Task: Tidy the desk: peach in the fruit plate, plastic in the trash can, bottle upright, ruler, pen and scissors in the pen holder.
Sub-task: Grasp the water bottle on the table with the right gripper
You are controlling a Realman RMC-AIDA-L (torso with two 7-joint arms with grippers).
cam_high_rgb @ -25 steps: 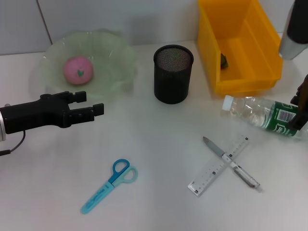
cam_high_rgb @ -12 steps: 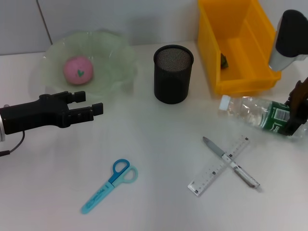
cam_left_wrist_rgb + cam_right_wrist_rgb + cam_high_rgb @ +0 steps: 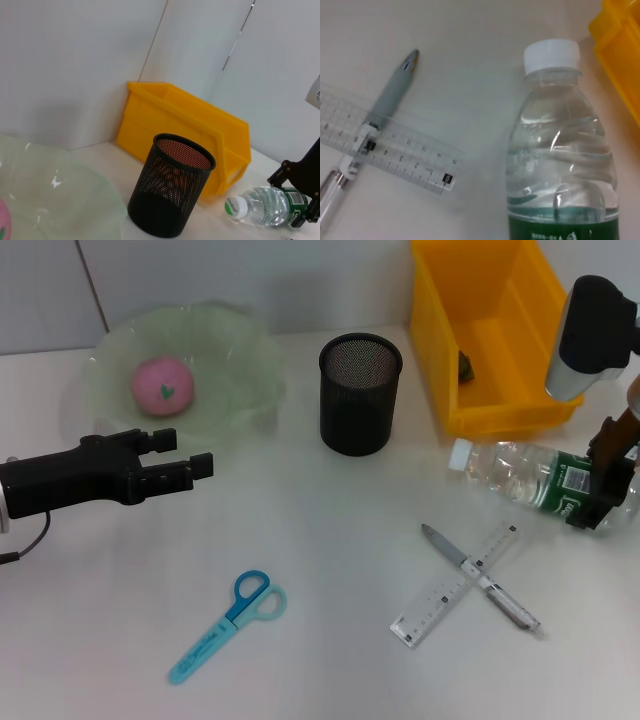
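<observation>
You have the peach in the fruit plate at the counter's far left, pen holder mid-back, trash can far right, bottle lying before it, pen crossing ruler front right, scissors front left.

left arm: matte black, boxy body, thin black cable under it, white part at the edge | left end effector: black, blocky fingers | right arm: black upper casing, silver-grey lower cylinder | right end effector: black, with a brown part above
</observation>
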